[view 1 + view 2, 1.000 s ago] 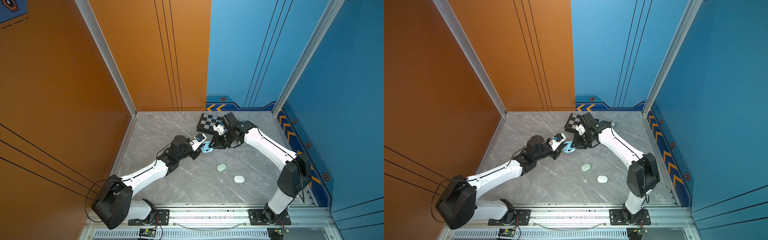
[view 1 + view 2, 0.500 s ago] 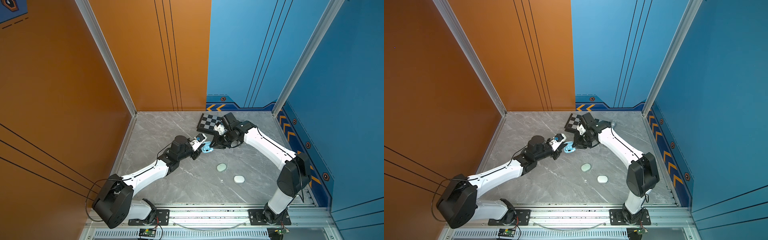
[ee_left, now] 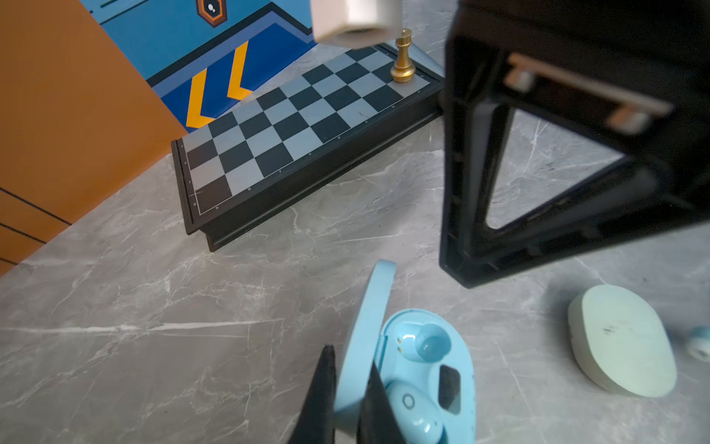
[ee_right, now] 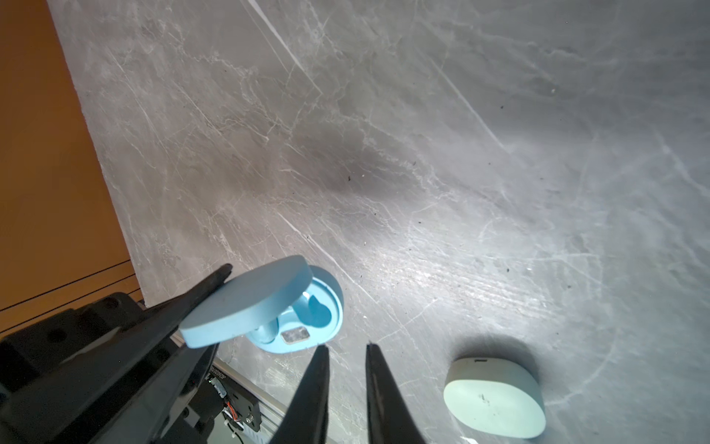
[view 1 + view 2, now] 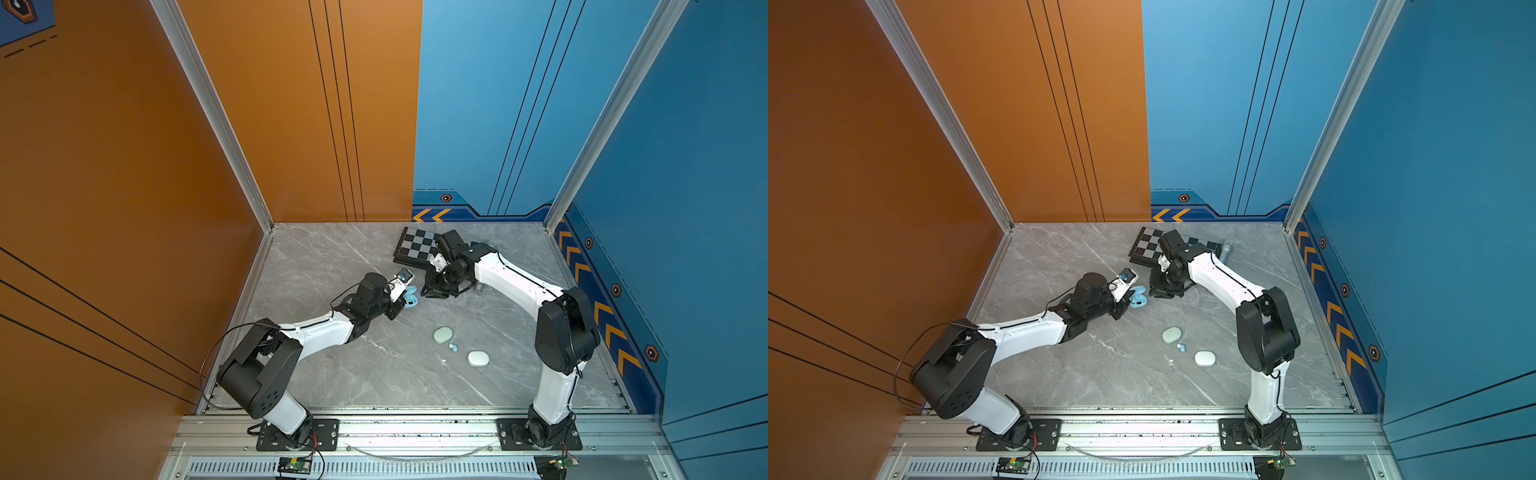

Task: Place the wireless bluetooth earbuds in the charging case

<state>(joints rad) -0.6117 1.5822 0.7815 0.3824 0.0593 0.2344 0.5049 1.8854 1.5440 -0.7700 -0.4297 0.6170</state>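
The grey bench (image 5: 332,257) carries everything but the blue case. The chessboard (image 5: 413,247) lies behind the blue case (image 5: 411,300), near it but apart, toward the back wall. The left hand (image 3: 347,369) is at the left side of the blue case in both top views. Its two fingers are clamped on the raised lid (image 3: 369,326), one on each face, and the case stands open. The right hand (image 4: 345,348) is just beside the blue case on its right, fingers a little apart, nothing between them. The green case (image 5: 443,335) lies shut in front of the blue case, well apart, and the white case (image 5: 478,358) lies further the same way. A gold chess piece (image 3: 402,61) stands upright near a corner of the chessboard. One blue earbud (image 3: 413,413) sits in a well of the blue case; the other well (image 3: 432,344) is empty. A small loose earbud lies between the green case and the white case, well apart from the blue case.
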